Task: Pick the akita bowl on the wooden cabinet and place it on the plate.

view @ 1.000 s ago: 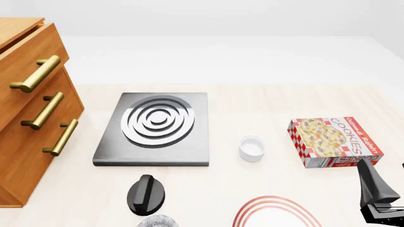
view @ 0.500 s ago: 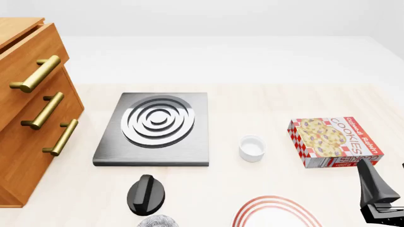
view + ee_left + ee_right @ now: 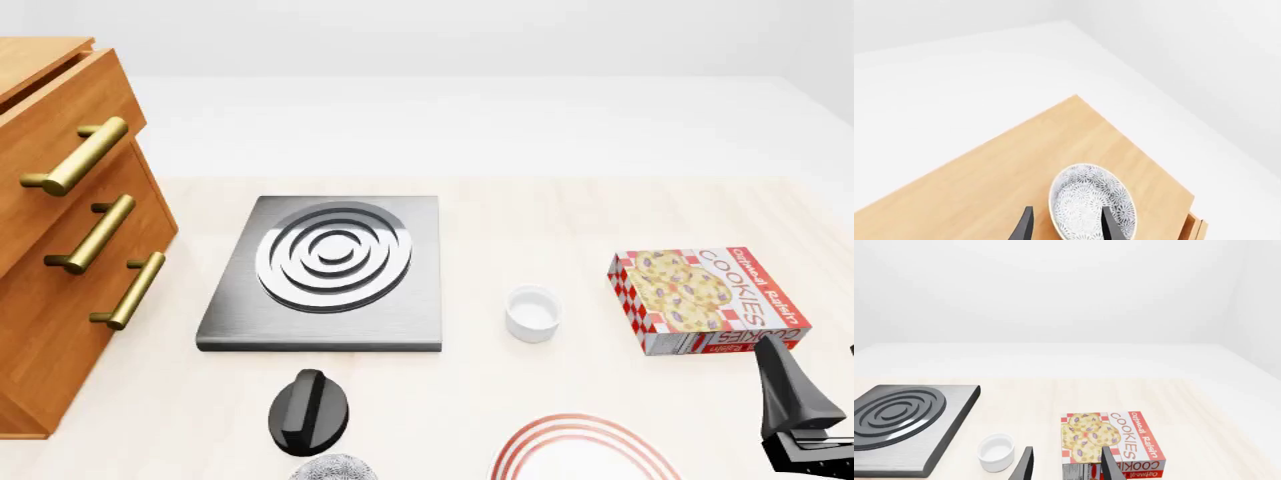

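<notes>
Looking through the left wrist camera, I see the bowl [image 3: 1092, 202] sitting on the wooden top of the cabinet [image 3: 987, 175], near one edge, with the left gripper [image 3: 1066, 226] hovering above it, jaws parted fairly wide; one finger tip overlaps the bowl's inside while the other is off its rim, so they seem to straddle the wall, though I cannot tell how far above it they are. I judge this to be the approach before the grasp: my next move should be a straight descent until the rim sits between the fingers, then a close and a lift clear of the cabinet. In the front view the cabinet [image 3: 67, 240] fills the left side, its brass handles facing the table, and the plate [image 3: 582, 452] shows only as red rings at the near edge. Between cabinet and plate lie the grey stove [image 3: 327, 272], a black rounded object [image 3: 310, 410] and a speckled thing [image 3: 334, 467] cut off by the frame; the carry should pass over these. A small white cup [image 3: 533, 312] and a cookie box [image 3: 705, 298] stand beyond the plate. The right gripper [image 3: 801, 425] waits low at the right. From the right wrist camera its fingers [image 3: 1024, 465] are apart with nothing between them, facing the cookie box [image 3: 1111, 442], the cup [image 3: 997, 452] and the stove [image 3: 901, 422].
</notes>
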You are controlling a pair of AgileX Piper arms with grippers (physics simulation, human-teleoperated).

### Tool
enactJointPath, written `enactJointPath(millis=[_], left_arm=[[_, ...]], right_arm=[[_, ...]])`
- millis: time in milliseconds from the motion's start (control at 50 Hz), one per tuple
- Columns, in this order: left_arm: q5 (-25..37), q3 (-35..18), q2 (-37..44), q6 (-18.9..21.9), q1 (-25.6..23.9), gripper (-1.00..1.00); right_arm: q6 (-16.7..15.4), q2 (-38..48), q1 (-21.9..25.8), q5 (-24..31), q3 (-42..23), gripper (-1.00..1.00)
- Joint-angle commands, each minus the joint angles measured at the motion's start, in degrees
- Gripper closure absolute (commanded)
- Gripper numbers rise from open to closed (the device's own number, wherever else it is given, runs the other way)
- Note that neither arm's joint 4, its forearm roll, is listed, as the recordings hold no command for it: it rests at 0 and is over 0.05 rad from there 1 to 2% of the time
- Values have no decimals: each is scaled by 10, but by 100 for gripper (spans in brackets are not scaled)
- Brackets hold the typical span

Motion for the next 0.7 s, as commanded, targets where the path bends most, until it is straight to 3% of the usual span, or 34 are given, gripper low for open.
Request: enactJointPath(millis=[20,540,560,700], left_arm=[[-6,4,6,-2,-5,-100],[-13,23,17,-28,-17,-100],[-11,23,16,-31,-18,100],[-7,23,10,-42,-21,100]], right_arm=[[0,0,0,0,0,-100],[0,0,0,0,0,-100],[0,0,0,0,0,-100],[0,0,0,0,0,-100]])
